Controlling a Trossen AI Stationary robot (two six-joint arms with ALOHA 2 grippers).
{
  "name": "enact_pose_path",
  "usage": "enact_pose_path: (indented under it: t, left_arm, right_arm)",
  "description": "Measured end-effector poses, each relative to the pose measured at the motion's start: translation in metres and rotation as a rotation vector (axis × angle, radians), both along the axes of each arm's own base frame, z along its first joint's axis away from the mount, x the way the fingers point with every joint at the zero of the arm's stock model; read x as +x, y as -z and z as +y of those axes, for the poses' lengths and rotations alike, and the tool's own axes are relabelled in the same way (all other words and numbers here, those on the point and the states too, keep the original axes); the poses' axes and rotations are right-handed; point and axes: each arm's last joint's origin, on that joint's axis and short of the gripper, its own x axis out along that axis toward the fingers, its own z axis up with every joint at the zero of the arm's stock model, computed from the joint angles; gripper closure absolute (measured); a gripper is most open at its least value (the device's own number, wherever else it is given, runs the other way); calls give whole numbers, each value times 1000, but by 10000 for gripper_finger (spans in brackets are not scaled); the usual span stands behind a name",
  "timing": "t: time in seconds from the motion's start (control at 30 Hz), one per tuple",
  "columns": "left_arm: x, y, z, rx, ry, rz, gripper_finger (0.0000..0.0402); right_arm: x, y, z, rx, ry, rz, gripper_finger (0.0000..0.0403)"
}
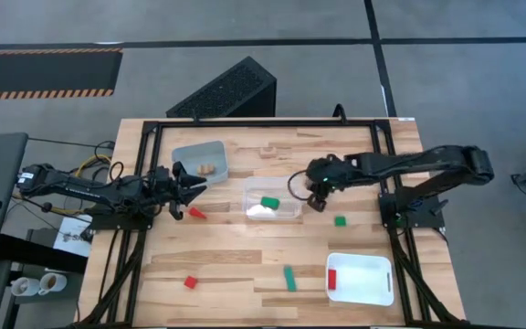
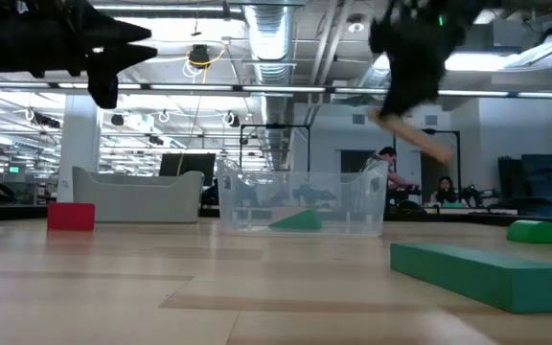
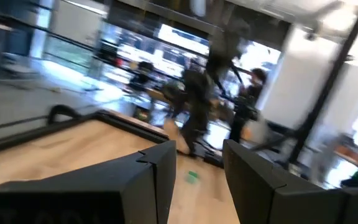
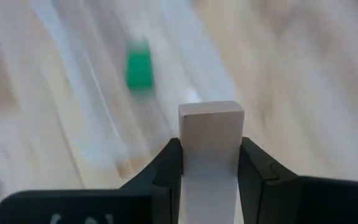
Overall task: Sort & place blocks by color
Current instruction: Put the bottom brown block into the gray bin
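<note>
A pale natural-wood block (image 4: 211, 140), square-ended with a smooth matte face, is clamped between the two dark fingers of the right gripper (image 1: 317, 200), which hangs well above the table at the three o'clock end of the clear plastic tray (image 1: 274, 203). The step in hand looks like carrying this wooden block to its colour group. The grey, round-cornered plastic tray (image 1: 199, 157), at ten o'clock from the clear one, already holds a small wooden block (image 1: 206, 168), so the next move probably calls for a lift over the clear tray's thin walls and a release into the grey one.

Inside the clear tray lies a green block (image 1: 269, 202). A small green cube (image 1: 340, 220) sits just at four o'clock of the right gripper, and a long green bar (image 1: 289, 278) lies nearer the front edge. The white rectangular tray (image 1: 361, 278) at five o'clock holds a red block (image 1: 332, 279).

The left gripper (image 1: 190, 190) waits at nine o'clock, fingers apart and empty, with a small red block (image 1: 195, 213) just beside it; another red cube (image 1: 190, 282) lies at seven o'clock on the pale plank tabletop (image 1: 236, 247).
</note>
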Motion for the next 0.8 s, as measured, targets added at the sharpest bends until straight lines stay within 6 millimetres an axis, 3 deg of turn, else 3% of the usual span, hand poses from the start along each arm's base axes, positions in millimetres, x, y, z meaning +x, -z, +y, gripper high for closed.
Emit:
enact_pose_path:
  t: [0.1, 0.2, 0.37, 0.8]
  left_arm:
    - [0, 1, -5, 42, 126, 7, 283]
    - [0, 0, -7, 45, 138, -2, 282]
    - [2, 2, -7, 38, 84, 16, 260]
    - [25, 3, -11, 65, 74, 42, 137]
  right_arm:
    - [6, -30, 9, -32, -10, -265, 298]
    - [14, -56, 18, -47, -49, -534, 298]
    - [32, -76, 32, -92, -122, -806, 298]
    - [88, -46, 28, -75, -184, -864, 298]
